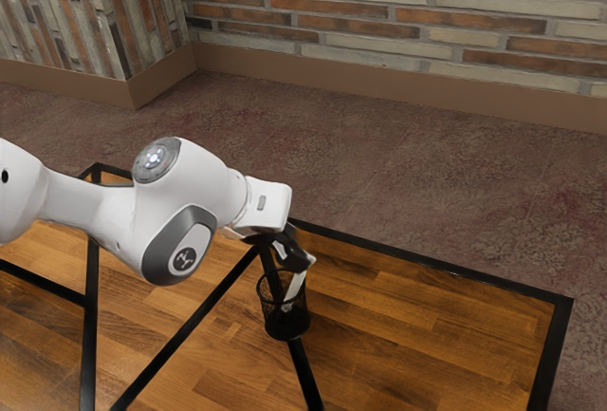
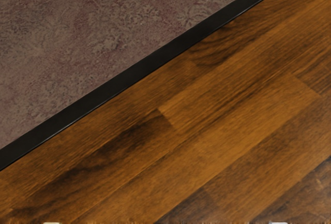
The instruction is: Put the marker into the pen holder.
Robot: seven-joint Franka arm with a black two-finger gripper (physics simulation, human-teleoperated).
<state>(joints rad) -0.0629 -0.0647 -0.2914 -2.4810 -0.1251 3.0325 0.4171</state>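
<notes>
From the left edge of the exterior view, the white arm (image 1: 90,212) is reaching toward the middle of the frame, where the black mesh pen holder (image 1: 286,322) is standing on the wooden table (image 1: 417,335). The marker (image 1: 296,286) is slanting down into its mouth, lower end inside, upper end leaning rightward beside the gripper (image 1: 305,259). Whether the gripper is gripping the marker or standing wide around it, I cannot tell. The step in hand, I am judging, is finishing the insertion and letting go. Doing it well means easing the marker more upright, keeping it clear of the mesh rim, lowering it gently, and opening only once its lower end is bearing on something; then lifting straight up, since a sideways pull could be tipping the light-looking holder.
</notes>
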